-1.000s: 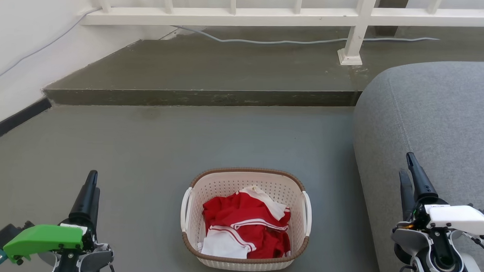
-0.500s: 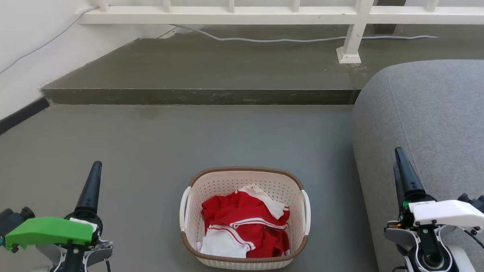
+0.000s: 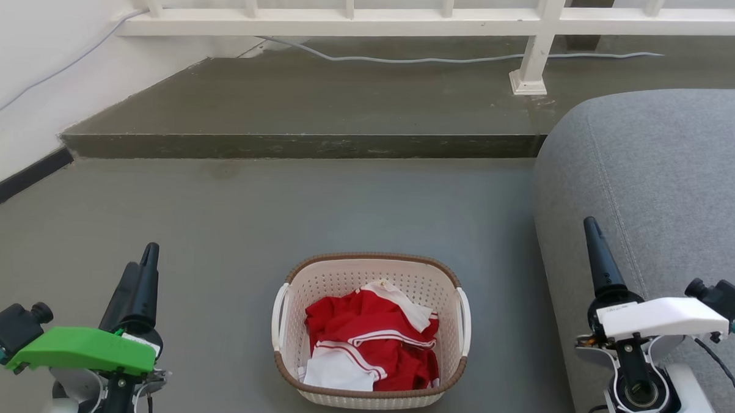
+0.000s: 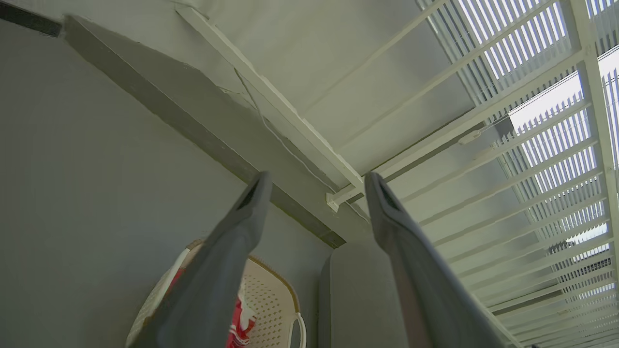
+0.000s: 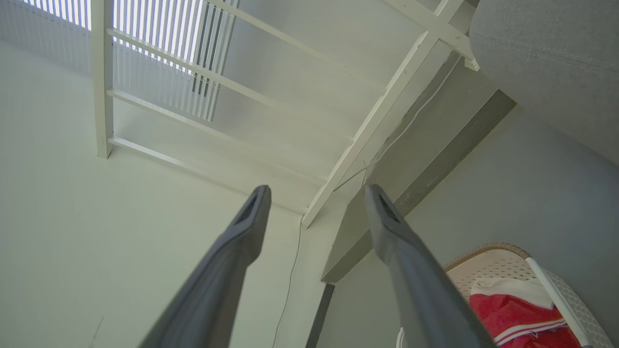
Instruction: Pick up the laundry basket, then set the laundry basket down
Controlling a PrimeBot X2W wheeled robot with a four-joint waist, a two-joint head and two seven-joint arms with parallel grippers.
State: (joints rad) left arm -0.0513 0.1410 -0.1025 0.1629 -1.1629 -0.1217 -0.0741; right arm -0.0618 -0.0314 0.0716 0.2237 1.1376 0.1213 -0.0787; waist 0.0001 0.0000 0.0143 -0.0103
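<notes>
Zero steps done | basket on floor, lower centre of head view, holding red and white clothes | left hand lower left, fingers spread, empty | right hand lower right, fingers spread, empty | both well apart from basket | remaining: grasp, lift, set down
</notes>
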